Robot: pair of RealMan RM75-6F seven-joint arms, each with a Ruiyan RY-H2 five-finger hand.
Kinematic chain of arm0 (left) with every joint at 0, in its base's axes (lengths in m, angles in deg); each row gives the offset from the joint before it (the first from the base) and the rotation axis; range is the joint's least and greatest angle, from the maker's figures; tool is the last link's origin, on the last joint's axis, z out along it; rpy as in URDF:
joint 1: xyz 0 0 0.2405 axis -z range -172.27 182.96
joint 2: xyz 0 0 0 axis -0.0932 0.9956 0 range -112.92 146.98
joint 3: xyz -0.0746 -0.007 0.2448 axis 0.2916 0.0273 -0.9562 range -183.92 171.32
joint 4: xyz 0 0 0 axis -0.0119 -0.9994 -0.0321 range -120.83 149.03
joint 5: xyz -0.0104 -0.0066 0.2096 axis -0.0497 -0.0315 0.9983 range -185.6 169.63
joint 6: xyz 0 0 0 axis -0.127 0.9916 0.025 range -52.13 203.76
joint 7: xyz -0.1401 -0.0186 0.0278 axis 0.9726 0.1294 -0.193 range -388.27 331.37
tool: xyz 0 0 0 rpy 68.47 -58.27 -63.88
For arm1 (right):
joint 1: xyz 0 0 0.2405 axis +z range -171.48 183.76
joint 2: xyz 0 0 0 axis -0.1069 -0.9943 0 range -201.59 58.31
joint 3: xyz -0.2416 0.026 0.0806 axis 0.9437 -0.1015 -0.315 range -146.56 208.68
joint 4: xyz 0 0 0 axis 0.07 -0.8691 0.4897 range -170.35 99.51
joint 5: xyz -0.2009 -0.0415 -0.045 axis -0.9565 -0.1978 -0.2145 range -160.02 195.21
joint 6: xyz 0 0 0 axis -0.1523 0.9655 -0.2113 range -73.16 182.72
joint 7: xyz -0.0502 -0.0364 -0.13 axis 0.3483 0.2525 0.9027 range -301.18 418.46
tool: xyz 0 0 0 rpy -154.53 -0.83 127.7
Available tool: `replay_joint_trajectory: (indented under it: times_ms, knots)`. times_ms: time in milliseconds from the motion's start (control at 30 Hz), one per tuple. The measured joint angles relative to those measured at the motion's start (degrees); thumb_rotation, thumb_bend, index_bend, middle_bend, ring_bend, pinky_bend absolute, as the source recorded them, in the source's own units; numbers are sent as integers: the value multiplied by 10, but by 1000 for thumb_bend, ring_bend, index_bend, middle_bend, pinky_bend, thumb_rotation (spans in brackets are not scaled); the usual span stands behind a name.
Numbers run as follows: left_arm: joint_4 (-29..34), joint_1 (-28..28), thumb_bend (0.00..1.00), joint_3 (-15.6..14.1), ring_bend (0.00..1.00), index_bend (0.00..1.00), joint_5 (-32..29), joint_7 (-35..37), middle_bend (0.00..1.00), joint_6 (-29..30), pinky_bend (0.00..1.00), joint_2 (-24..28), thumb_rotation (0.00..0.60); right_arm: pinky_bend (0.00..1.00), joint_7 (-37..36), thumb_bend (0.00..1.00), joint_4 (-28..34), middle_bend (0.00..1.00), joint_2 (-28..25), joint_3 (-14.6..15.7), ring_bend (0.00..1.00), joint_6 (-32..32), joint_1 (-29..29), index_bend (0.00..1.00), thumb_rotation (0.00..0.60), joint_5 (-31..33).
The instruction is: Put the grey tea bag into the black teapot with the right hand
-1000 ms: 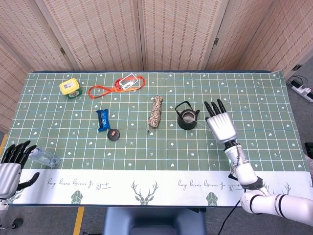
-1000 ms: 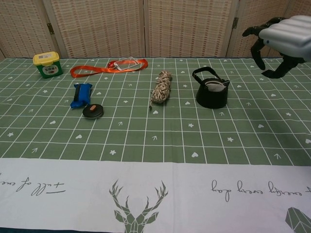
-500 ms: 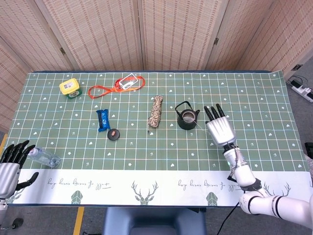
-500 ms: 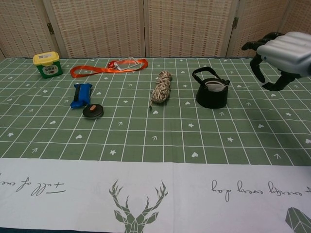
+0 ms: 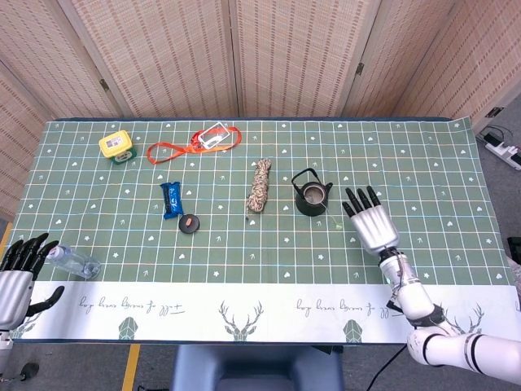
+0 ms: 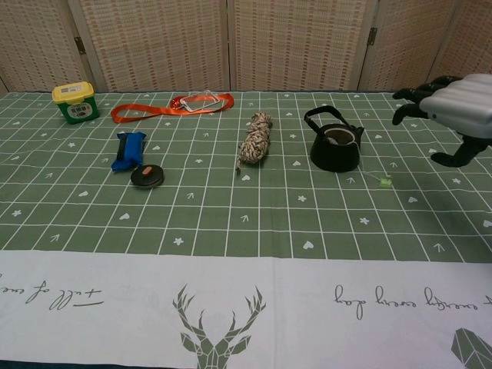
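the tea bag (image 5: 314, 194) sits inside the round black teapot (image 5: 312, 196), mostly hidden, its thin string trailing right to a small green tag (image 6: 384, 181) on the gridded cloth (image 5: 244, 244). right hand (image 5: 374, 224) hovers near the pot, fingers spread, empty. left hand (image 5: 16, 277), partly cut off, spread beside a clear bottle (image 5: 73, 262).
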Motion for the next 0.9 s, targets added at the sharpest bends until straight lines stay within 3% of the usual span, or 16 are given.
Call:
replay_joint_trajectory:
  times_ms: [333,467,600,700,767,900]
  knots:
    - [-1,0,268,1,49,96,0,5,0,1,52,1,600,0,14,384,58,0,-29,-7,0,-9,1,1,600,31]
    - [0,-1,268,0,50,96,3,7,0,5,52,1,600,0,19,384,95,0,-52,-16,0,-9,5,86,600,47]
    - [1,-2,268,-1,50,96,6,8,0,7,52,2,600,0,22,384,135,0,-72,-22,0,0,6,107,600,59]
    - [1,-3,268,-1,50,96,8,9,0,10,52,3,600,0,15,383,170,0,-88,-26,0,19,-1,103,600,57]
    - [2,-4,268,-1,50,92,9,9,0,14,52,3,600,0,7,381,187,0,-98,-26,0,40,-10,47,600,46]
    - [6,-7,269,-3,50,80,16,4,0,20,52,3,600,0,-17,373,213,0,-118,-16,0,110,-50,0,600,-10]
